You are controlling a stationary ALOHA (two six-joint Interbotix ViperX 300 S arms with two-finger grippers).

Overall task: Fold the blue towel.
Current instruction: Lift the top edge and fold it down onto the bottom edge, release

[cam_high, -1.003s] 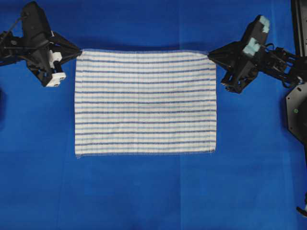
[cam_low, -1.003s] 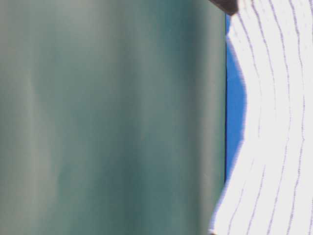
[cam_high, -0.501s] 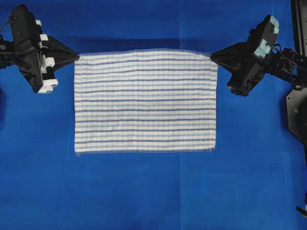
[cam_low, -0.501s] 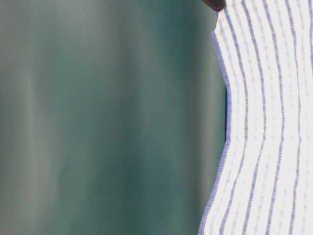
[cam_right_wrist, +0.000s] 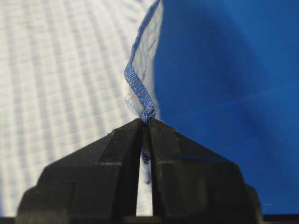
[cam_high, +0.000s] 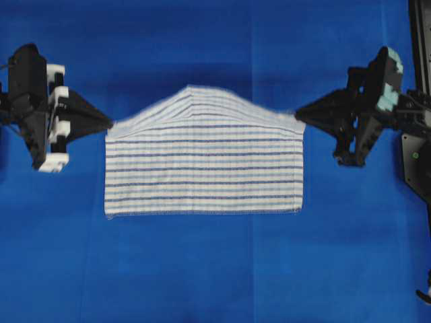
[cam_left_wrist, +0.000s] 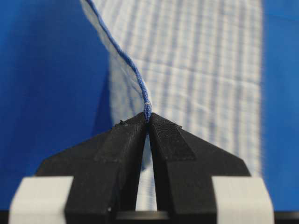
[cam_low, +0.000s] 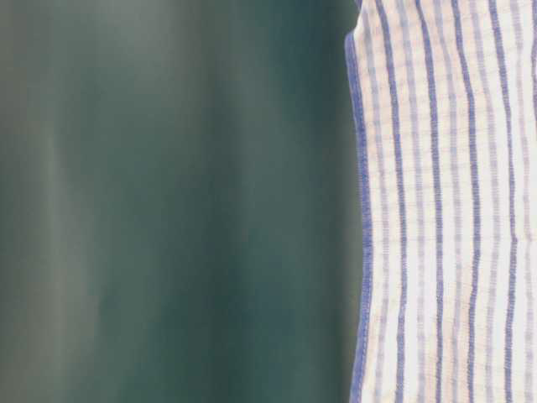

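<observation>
The blue towel (cam_high: 202, 165), white with thin blue stripes, lies in the middle of the overhead view. Its near part rests flat on the table. Its far edge is lifted and bulges up in the middle. My left gripper (cam_high: 110, 123) is shut on the far left corner; the left wrist view shows the blue hem (cam_left_wrist: 147, 109) pinched between its tips (cam_left_wrist: 147, 117). My right gripper (cam_high: 297, 116) is shut on the far right corner, and the right wrist view shows the hem (cam_right_wrist: 148, 112) clamped at its tips (cam_right_wrist: 145, 121). The table-level view shows the hanging towel (cam_low: 445, 201) close up.
The solid blue table covering (cam_high: 202, 269) spreads all around the towel. A black stand (cam_high: 416, 155) sits at the right edge of the overhead view. A blurred dark green surface (cam_low: 168, 201) fills the left of the table-level view.
Both grippers have moved toward the near side with the far corners held, lifting the far edge. The towel's far part now bulges up and its visible length is shorter.
</observation>
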